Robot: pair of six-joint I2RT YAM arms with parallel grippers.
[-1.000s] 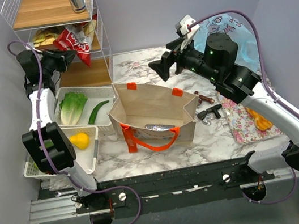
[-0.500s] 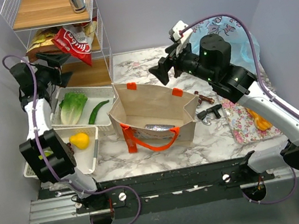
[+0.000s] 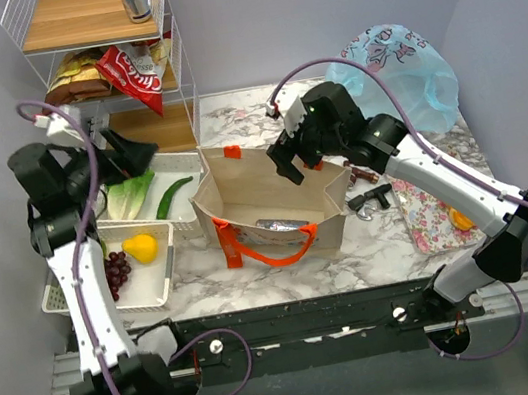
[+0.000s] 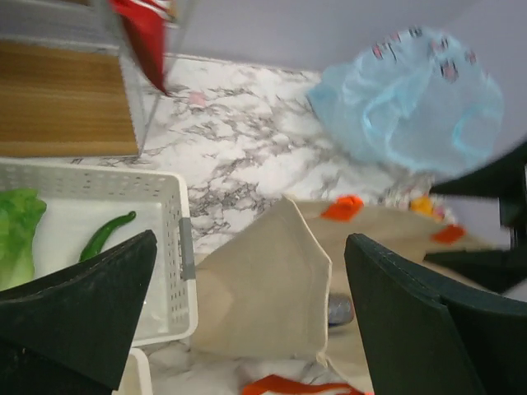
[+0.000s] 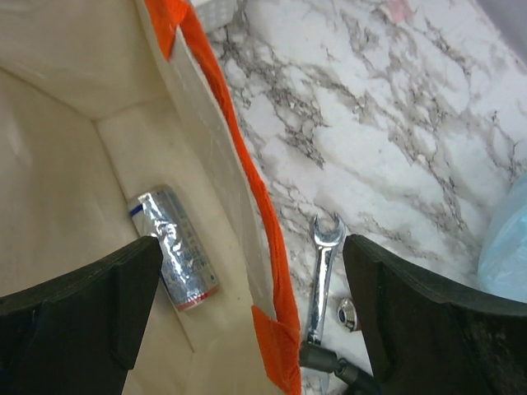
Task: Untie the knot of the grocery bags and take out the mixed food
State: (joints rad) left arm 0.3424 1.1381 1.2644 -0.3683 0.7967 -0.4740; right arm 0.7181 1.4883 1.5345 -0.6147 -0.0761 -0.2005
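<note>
Top external view: the left claw (image 3: 134,150) has let go of the red packet (image 3: 130,73), which now sits on the rack (image 3: 177,50) behind and to the left of the tote (image 3: 264,197). The claw has drawn back from the rack. It hangs wide open and empty over the basket (image 3: 180,159) just left of the tote, above the lettuce (image 3: 127,195) and cucumber (image 3: 173,195). Its wrist view looks toward the tote's left wall.

The right claw (image 3: 290,158) has lowered toward the tote. The blue bag (image 3: 396,74) lies slumped behind and to the right of the tote. The claw now hovers over the tote's far right rim, jaws spread fully and holding nothing. Its wrist view looks straight down into the tote. A silver-blue can (image 5: 177,247) lies on its side on the tote floor, close to the right wall. A wrench (image 5: 323,271) lies on the bench just outside that wall.

With the packet put away, the can looks like the only food left in the tote, so it is probably the next pick. The tote's mouth stands open with no knot in the way. The can lies low beside the wall and the orange strap, so a descent would need to stay inside the rim. Whether the blue bag holds anything more cannot be told.
</note>
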